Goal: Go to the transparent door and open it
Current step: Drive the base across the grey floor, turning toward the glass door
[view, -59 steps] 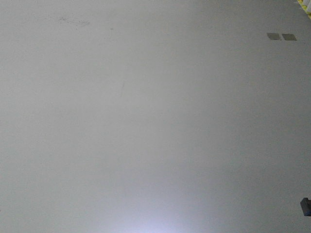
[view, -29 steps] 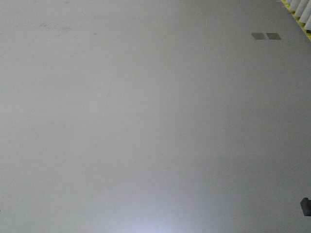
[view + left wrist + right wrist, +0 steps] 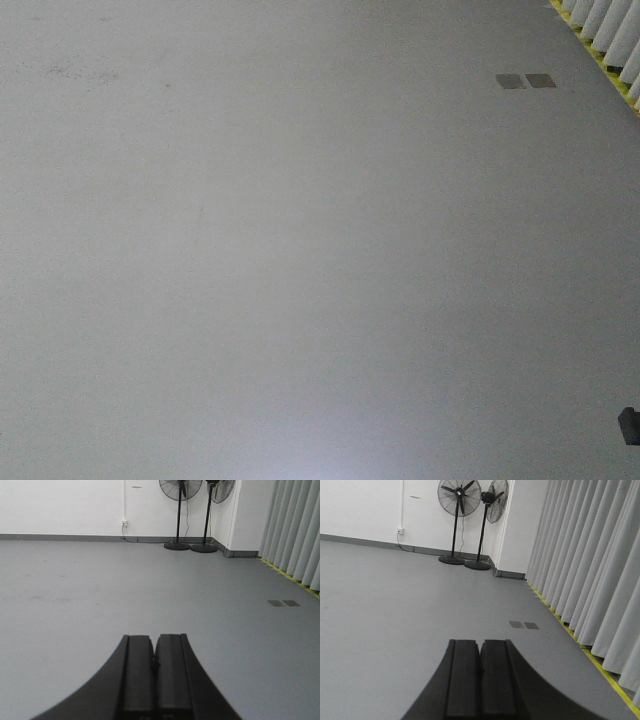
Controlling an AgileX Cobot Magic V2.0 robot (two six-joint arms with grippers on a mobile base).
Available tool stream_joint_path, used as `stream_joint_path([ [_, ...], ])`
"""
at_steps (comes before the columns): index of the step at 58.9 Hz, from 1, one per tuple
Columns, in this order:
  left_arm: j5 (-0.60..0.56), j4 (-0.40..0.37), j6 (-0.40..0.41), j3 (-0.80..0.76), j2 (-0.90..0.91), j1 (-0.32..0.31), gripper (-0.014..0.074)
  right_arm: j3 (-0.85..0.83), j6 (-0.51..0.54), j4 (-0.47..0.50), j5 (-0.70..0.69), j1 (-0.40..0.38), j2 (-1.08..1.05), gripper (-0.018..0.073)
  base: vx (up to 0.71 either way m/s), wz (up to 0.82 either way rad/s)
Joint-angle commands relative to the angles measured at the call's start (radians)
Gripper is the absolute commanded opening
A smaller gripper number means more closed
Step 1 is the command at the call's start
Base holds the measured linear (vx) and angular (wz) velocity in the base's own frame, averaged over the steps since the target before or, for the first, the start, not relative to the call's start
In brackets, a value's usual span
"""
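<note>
Since a second ago, front view: the pair of dark floor patches (image 3: 525, 81) has slid left across the frame. A pale curtain (image 3: 615, 25) with a yellow line (image 3: 600, 55) at its foot has come in to the right of the patches. Grey floor (image 3: 300, 260) fills the rest. A small dark thing (image 3: 629, 425) sits at the frame edge well below the patches; I cannot identify it.

Left wrist view: left gripper (image 3: 155, 640) held above the floor, fingers (image 3: 139, 670) pressed together with nothing between them. I see the patches ahead and to its right. Two pedestal fans (image 3: 178, 515) stand well beyond the patches and to their left, against a white wall (image 3: 65, 505).

Right wrist view: right gripper (image 3: 480, 644), fingers likewise together on nothing. Patches just beyond it, curtain to their right.

Transparent door: I cannot find it in any view.
</note>
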State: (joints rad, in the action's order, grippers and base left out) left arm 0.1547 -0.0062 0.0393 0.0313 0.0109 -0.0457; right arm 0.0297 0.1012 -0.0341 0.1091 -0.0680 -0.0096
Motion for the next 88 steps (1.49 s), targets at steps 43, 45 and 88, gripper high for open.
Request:
stream_joint_path([
  [43,-0.084,-0.008,0.0,0.016,0.015,-0.005,-0.0003,0.005,0.01,-0.008,-0.086,-0.004,-0.016,-0.0006,0.25,0.1],
  [45,-0.084,-0.008,0.0,0.016,0.015,-0.005,-0.0003,0.005,0.01,-0.008,-0.086,-0.004,-0.016,-0.0006,0.31,0.13],
  [88,-0.084,-0.008,0.0,0.016,0.015,-0.005,-0.0003,0.005,0.01,-0.008,-0.086,-0.004,-0.016,-0.0006,0.37,0.05],
])
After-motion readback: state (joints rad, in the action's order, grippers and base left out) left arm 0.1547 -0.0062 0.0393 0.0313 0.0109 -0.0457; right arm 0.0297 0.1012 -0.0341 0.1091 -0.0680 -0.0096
